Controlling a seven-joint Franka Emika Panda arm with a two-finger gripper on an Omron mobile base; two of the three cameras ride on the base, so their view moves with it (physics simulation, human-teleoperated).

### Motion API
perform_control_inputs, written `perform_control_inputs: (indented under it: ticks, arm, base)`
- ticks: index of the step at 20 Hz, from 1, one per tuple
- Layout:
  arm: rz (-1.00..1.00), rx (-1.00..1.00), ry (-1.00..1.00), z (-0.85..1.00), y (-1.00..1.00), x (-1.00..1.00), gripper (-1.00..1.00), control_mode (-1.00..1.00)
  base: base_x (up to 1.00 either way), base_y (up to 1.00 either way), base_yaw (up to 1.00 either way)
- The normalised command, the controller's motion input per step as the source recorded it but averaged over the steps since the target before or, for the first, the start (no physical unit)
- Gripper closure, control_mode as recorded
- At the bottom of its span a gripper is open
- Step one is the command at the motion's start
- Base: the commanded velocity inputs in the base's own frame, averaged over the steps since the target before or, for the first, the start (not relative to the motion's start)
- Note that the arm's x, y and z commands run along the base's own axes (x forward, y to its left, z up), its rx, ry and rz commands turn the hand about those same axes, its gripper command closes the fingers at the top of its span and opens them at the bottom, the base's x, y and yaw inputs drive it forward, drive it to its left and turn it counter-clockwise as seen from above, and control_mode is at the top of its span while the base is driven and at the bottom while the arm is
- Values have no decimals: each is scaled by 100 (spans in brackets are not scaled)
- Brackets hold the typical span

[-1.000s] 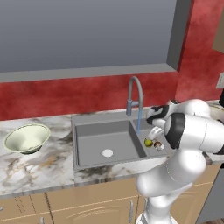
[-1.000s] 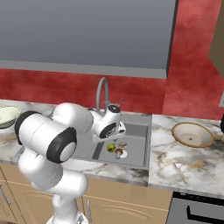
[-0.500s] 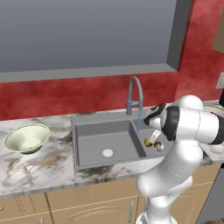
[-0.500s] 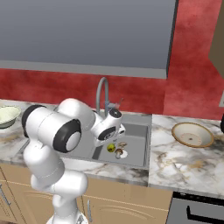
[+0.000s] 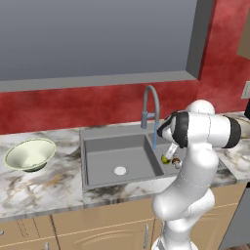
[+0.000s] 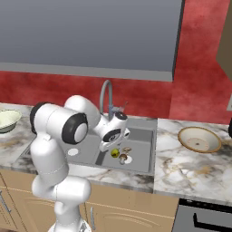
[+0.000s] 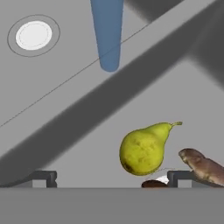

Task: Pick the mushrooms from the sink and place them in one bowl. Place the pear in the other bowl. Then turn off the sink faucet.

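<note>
jaws spread wide, nothing pinched | gripper [image 7: 111, 178] held low over sink [image 6: 144, 156] | pear [image 7: 144, 148] lies below and ahead of fingertips (mushroom [image 7: 204, 167] just beside it) | bowl [image 5: 30, 154] on bench

Sink [image 5: 102, 149] set into the counter [image 5: 44, 190], faucet [image 5: 150, 105] behind it at the divider, water stream [image 5: 155, 139] dropping from the spout. Pear [image 6: 115, 153] and two mushrooms [image 6: 123, 157] lay together in the right basin by its drain, pear [image 7: 142, 148] just left of one mushroom [image 7: 203, 166] in the hand view. One bowl [image 5: 29, 155] sat on the counter left of the sink; the other bowl [image 6: 199, 139] on the counter to its right, well apart
</note>
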Motion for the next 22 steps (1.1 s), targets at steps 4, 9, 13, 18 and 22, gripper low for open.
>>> perform_control_inputs:
  ticks: [4, 9, 13, 18, 22]
  arm:
    - [8, 0, 3, -27, -1, 11, -100, -100]
    - [8, 0, 4, -29, -1, 4, -100, -100]
    - [5, 0, 4, -23, 0, 6, -100, -100]
    - [2, 0, 2, -19, 0, 13, -100, -100]
    - [0, 0, 0, -14, 0, 18, -100, -100]
  base:
    - [0, 0, 0]
    - [0, 0, 0]
    - [0, 0, 0]
    - [0, 0, 0]
    - [0, 0, 0]
